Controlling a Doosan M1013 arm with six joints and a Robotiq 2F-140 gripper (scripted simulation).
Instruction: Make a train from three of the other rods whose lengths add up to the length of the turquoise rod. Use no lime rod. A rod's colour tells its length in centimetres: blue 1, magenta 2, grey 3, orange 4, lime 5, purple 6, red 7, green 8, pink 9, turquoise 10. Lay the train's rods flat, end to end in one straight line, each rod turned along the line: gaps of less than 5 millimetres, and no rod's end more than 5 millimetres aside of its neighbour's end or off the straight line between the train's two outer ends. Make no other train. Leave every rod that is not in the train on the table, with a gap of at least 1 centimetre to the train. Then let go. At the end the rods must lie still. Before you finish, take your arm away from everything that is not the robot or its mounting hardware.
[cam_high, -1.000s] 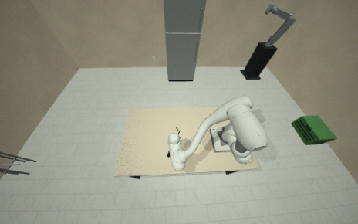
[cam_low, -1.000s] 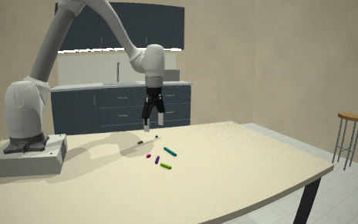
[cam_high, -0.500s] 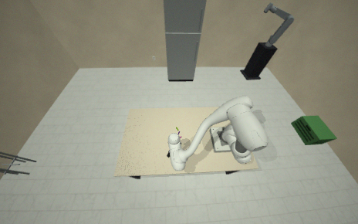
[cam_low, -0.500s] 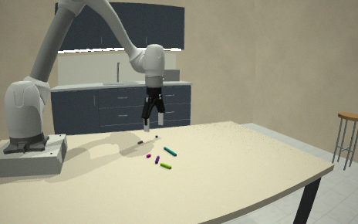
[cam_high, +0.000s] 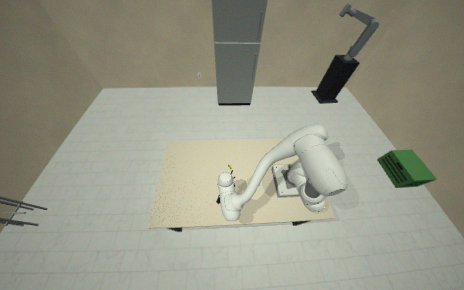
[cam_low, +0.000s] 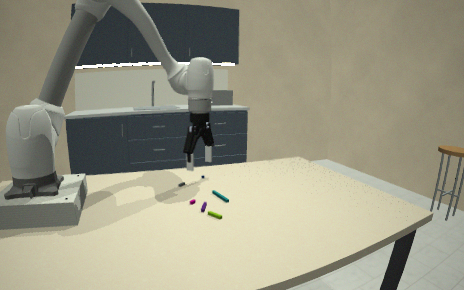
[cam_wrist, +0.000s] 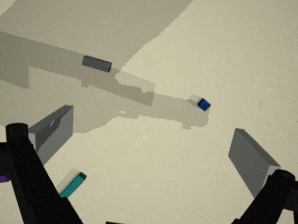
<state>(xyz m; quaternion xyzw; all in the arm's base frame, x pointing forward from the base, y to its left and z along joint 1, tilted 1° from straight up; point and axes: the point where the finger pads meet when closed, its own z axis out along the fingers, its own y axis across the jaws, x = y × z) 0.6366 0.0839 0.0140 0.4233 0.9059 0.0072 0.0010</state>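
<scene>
My pincer (cam_low: 199, 161) (cam_wrist: 152, 131) stands spread wide with nothing in it, above the counter (cam_low: 300, 240) (cam_wrist: 165, 165) on the side where the blue (cam_low: 203, 177) (cam_wrist: 204, 104) and the grey (cam_low: 181, 184) (cam_wrist: 96, 63) lie. In my wrist view the blue sits between my fingers and beyond them, the grey farther to the left.

Farther out come the turquoise (cam_low: 220, 196) (cam_wrist: 74, 185), then the magenta (cam_low: 192, 201), the purple (cam_low: 204, 206) and the lime (cam_low: 215, 215), all apart.

No train is laid. I judge that I am at the first pick, and since purple, grey and blue make ten, the grey or the blue seems next; magenta can stay out. The move calls for centring over one rod, turning my fingers across its length, then lowering.

The grey's long axis runs left to right in my wrist view, its right end dipping slightly. The blue is too stubby for me to be sure of its axis. The purple points nearly toward the exterior camera, so it will need turning unless the line follows it.
</scene>
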